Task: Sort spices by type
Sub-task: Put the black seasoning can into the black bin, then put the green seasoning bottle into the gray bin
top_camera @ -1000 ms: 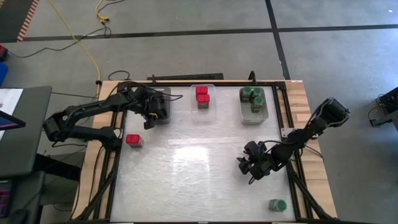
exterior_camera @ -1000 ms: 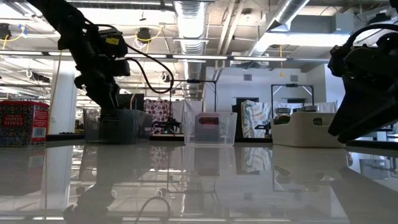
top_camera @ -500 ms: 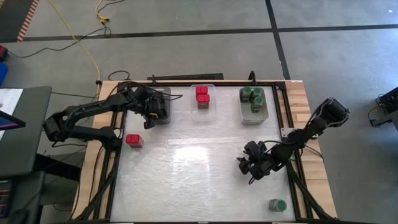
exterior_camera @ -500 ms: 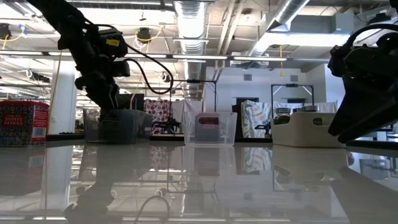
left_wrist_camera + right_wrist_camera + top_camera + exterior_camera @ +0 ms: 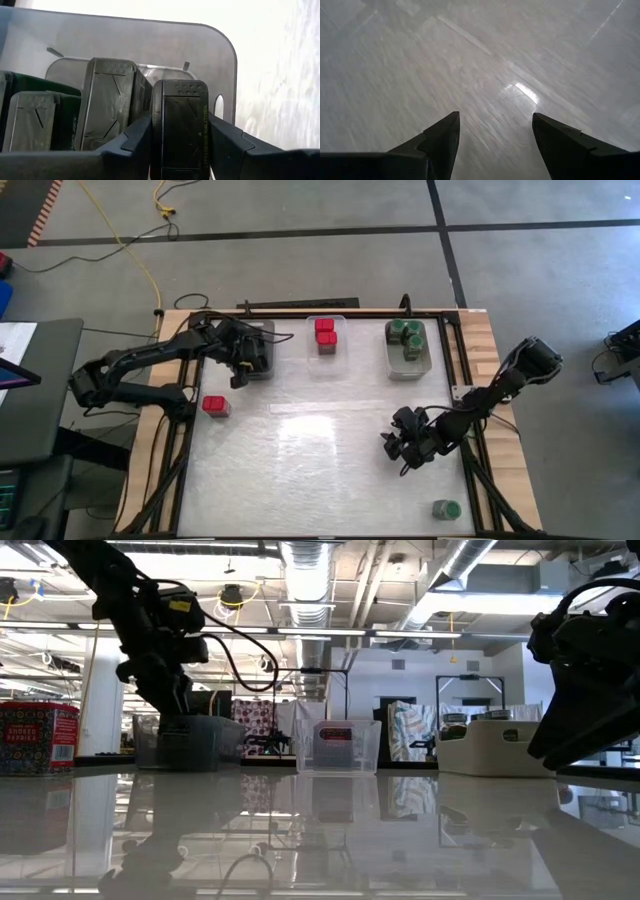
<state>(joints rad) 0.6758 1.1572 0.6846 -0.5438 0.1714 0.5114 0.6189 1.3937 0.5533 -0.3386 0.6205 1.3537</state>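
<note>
Overhead, ducts [image 5: 310,565] cross a glossy white table [image 5: 320,470] (grey floor [image 5: 300,260]).

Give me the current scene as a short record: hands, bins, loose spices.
left hand: shut on a black box, at the left bin
right hand: open, empty, over bare table on the right side
left bin contents: more black boxes
middle bin: red boxes
right bin: green-lidded jars
loose red box: left edge of table
loose green-lidded jar: near right corner
</note>
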